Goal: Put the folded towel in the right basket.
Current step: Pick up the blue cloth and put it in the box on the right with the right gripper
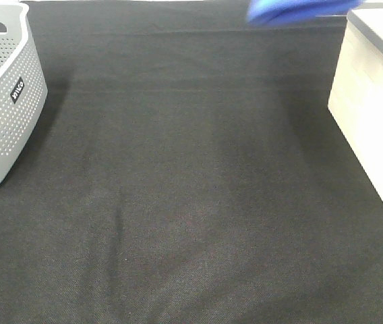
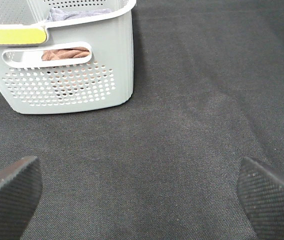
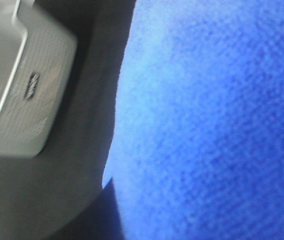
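The folded blue towel (image 1: pixel 299 10) hangs blurred at the top edge of the exterior view, right of centre, just left of the white right basket (image 1: pixel 373 101). In the right wrist view the towel (image 3: pixel 212 120) fills most of the picture and hides my right gripper's fingers; it is carried in the air. My left gripper (image 2: pixel 142 200) is open and empty, its black fingertips (image 2: pixel 7 192) low over the black cloth. Neither gripper shows in the exterior view.
A grey perforated basket (image 1: pixel 3 101) stands at the left edge, also seen in the left wrist view (image 2: pixel 72 75) with a brown cloth (image 2: pixel 67 53) inside, and in the right wrist view (image 3: pixel 22 85). Black cloth (image 1: pixel 191 202) covers the table.
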Controlling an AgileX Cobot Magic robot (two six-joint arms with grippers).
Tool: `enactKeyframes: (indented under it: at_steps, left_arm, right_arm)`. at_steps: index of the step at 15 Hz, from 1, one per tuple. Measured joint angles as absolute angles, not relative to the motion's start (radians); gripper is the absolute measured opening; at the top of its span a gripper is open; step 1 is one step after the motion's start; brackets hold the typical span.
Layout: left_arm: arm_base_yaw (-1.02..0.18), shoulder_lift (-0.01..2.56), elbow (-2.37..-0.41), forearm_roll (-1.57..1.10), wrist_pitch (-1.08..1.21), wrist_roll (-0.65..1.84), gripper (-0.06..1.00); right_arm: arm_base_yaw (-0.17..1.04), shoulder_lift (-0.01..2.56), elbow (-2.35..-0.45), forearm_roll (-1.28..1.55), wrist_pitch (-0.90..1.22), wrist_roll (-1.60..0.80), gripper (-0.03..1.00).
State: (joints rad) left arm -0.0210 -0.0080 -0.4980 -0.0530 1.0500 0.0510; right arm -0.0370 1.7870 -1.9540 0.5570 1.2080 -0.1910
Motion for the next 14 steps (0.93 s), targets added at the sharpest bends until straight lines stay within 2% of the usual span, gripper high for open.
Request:
enactKeyframes:
  at_steps: [4, 9, 10, 11, 12, 13, 14]
  left_arm:
    - [-0.021, -0.008, -0.498, -0.053, 1.05, 0.051, 0.99]
    - [-0.021, -0.008, -0.498, -0.05, 1.05, 0.051, 0.99]
    - [-0.021, -0.008, -0.498, -0.05, 1.05, 0.051, 0.99]
    - [-0.021, -0.008, -0.498, -0.05, 1.05, 0.051, 0.99]
    - [-0.021, -0.008, -0.498, -0.05, 1.05, 0.051, 0.99]
    - [-0.021, -0.008, -0.498, -0.05, 1.05, 0.051, 0.99]
    - [-0.021, -0.008, -0.498, -0.05, 1.05, 0.051, 0.99]
  right_arm:
    - [-0.258, 1.74, -1.881, 0.301, 1.213, -0.189, 0.15]
    - [-0.293, 1.834, -1.858, 0.16, 1.221, -0.168, 0.15]
    - [-0.293, 1.853, -1.858, 0.134, 1.222, -0.138, 0.22]
    - [-0.293, 1.867, -1.858, 0.132, 1.222, -0.116, 0.38]
    - [-0.293, 1.881, -1.858, 0.133, 1.222, -0.099, 0.7]
    - [-0.293, 1.881, -1.858, 0.133, 1.222, -0.093, 0.86]
    - [-0.293, 1.881, -1.858, 0.135, 1.222, -0.087, 0.92]
